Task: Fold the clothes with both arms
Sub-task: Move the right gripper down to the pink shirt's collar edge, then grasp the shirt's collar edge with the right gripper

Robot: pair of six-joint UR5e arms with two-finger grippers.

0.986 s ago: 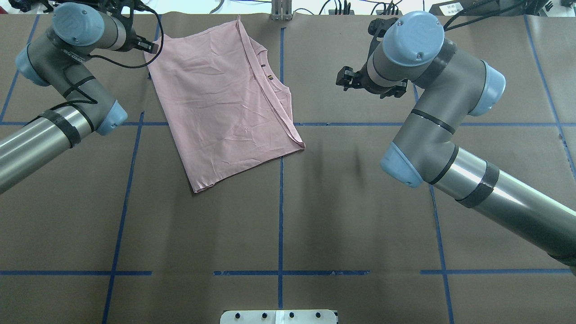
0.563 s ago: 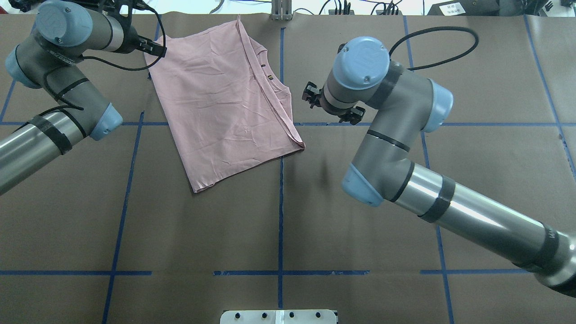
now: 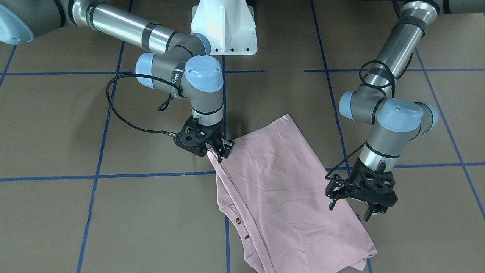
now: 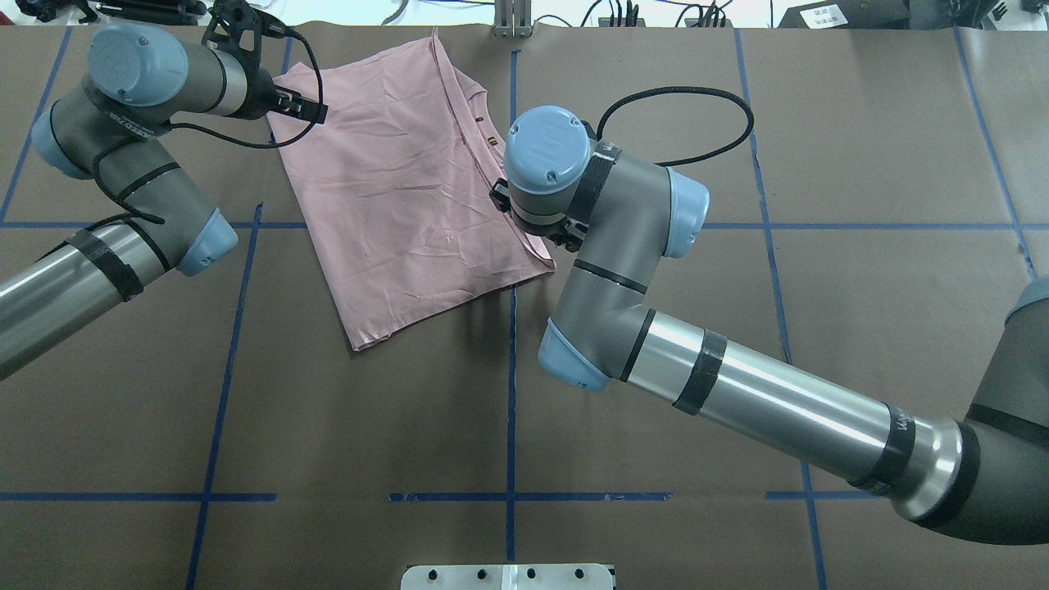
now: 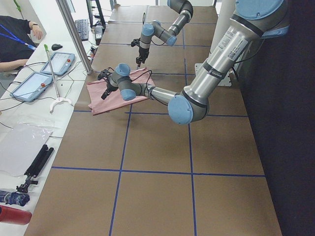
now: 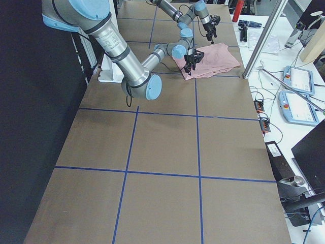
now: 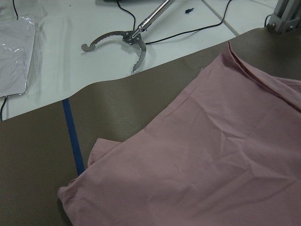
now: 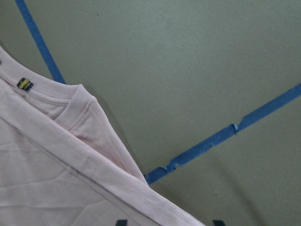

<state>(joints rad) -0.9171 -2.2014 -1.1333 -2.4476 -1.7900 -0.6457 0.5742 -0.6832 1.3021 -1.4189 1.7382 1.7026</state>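
Observation:
The pale pink T-shirt (image 4: 401,188) lies folded flat on the brown table, plain side up; its print is hidden. A small black tag (image 3: 238,220) shows at the neckline. My left gripper (image 3: 349,209) is open and hovers over the shirt's edge near its far left corner (image 4: 283,90). My right gripper (image 3: 221,149) is open at the shirt's right edge by the near corner, low over the cloth. In the overhead view it is hidden under its own wrist (image 4: 545,164). The right wrist view shows the hem (image 8: 94,155) running between the two fingertips.
Blue tape lines (image 4: 510,369) grid the brown table cover. The white pedestal base (image 3: 223,26) stands at the robot's side. Past the table's far edge lie tablets (image 5: 59,61), cables and a metal tool (image 7: 127,37) on a white bench.
My right arm has swung left across the table, from its right half to the shirt's right edge. My left gripper has shifted slightly right, over the shirt's far left corner.

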